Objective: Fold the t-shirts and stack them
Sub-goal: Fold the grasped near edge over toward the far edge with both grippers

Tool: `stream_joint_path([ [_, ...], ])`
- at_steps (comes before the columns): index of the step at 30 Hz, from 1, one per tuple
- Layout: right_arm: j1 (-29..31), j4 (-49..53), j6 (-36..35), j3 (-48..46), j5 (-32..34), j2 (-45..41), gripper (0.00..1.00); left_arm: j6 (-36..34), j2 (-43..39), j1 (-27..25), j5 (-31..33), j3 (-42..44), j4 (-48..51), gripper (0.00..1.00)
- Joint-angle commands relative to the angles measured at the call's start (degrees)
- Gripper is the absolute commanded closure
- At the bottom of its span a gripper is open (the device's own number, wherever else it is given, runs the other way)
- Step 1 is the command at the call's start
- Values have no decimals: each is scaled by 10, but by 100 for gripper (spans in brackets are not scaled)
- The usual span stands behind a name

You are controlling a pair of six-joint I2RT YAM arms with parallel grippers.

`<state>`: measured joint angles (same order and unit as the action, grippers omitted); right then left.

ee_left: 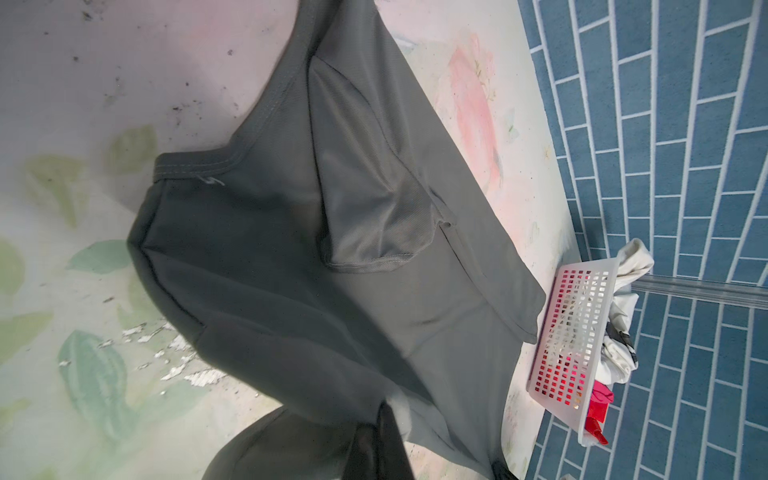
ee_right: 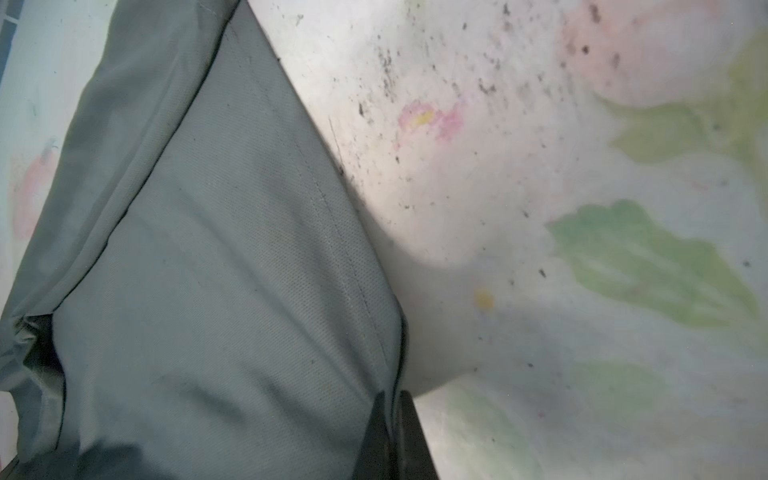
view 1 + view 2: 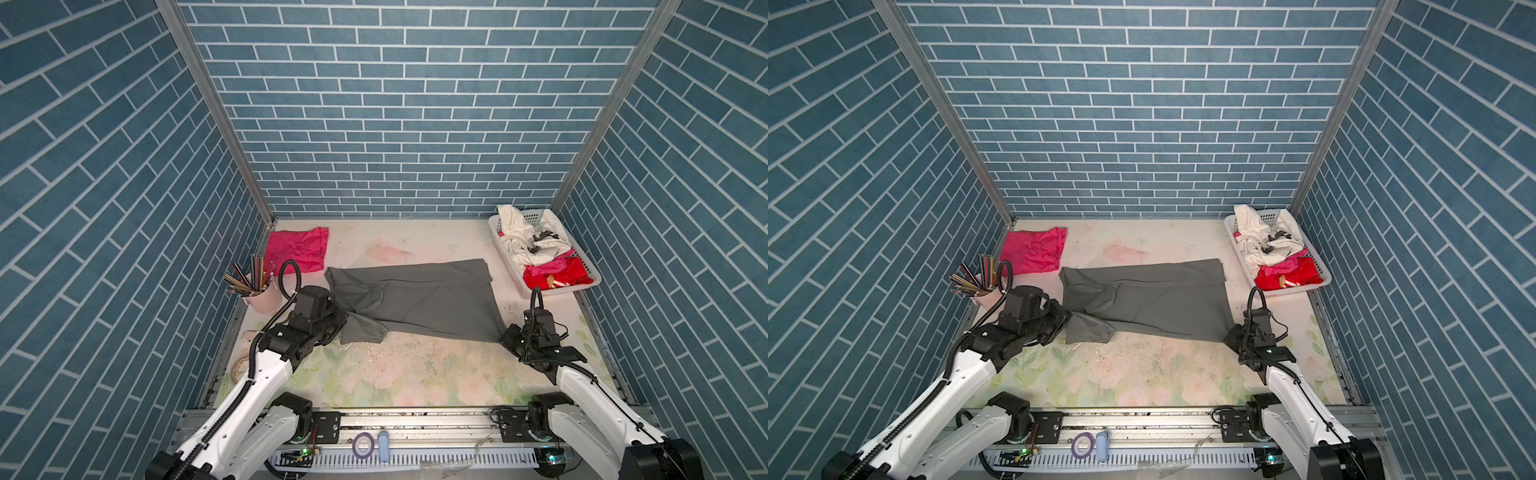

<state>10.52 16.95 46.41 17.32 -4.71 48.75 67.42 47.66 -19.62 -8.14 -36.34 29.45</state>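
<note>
A large dark grey t-shirt lies stretched across the middle of the table in both top views, folded lengthwise with one sleeve turned onto its body. My left gripper is shut on the grey cloth at its near left end. My right gripper is shut on the hem corner at the near right. A hot pink t-shirt lies flat at the far left corner, away from both grippers.
A white perforated basket with white, pink and red cloth stands at the far right. A pink cup of pencils sits at the left edge beside my left arm. Blue brick walls close in three sides.
</note>
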Motion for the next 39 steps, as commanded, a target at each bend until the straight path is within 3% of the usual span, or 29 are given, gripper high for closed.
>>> stream_joint_path([
  [1, -8, 38, -20, 19, 24, -15, 100, 2, -26, 16, 19, 7, 39, 100],
  [5, -23, 12, -44, 53, 10, 21, 100, -5, -13, 33, 2, 9, -6, 100],
  [19, -27, -23, -114, 225, -38, 264, 100, -96, 189, 77, -20, -70, -105, 100],
  [32, -27, -24, -155, 311, -46, 379, 99, -130, 290, 106, -43, -104, -144, 100],
  [39, -27, -26, -168, 336, -54, 433, 94, -141, 322, 106, -38, -124, -151, 100],
])
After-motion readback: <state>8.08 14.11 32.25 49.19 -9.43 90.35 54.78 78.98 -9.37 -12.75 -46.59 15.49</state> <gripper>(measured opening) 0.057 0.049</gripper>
